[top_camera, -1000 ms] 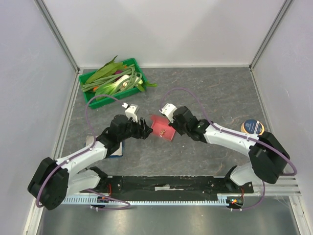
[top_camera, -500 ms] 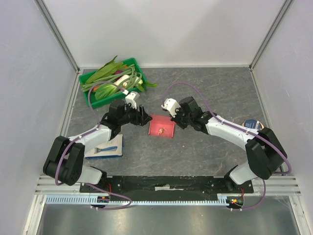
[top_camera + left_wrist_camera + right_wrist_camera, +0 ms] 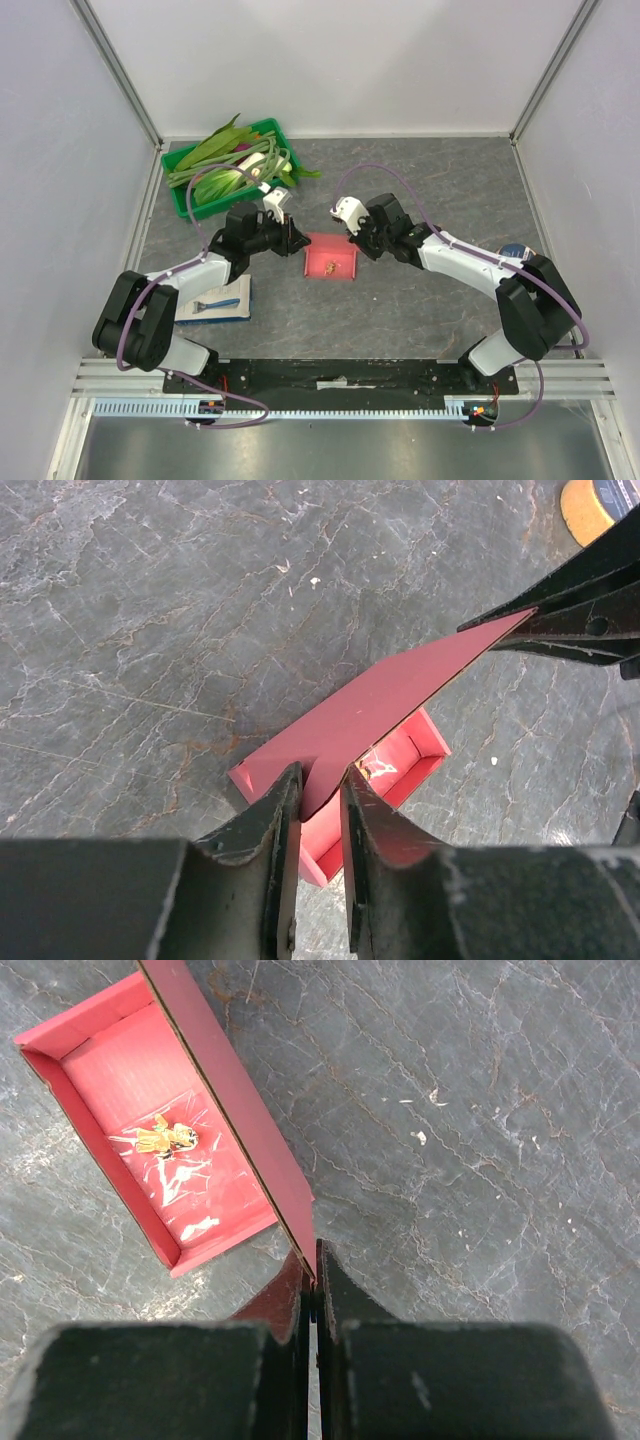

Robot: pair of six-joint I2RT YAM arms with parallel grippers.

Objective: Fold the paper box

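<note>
Pink-red paper box is lying on the counter, left pincer and right pincer each clamping down onto its raised flap.

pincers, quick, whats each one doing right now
left pincer: jaws nearly together around a flap corner of the paper box; firm grip cannot be told
right pincer: shut on the same flap's far corner

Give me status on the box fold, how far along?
Done: the paper box base stands as a tray, walls up, a small wrapped gold item inside. In hand: right gripper pinches the raised lid flap; left gripper straddles its other corner, grip unclear. To do: close the flap over the tray.
</note>
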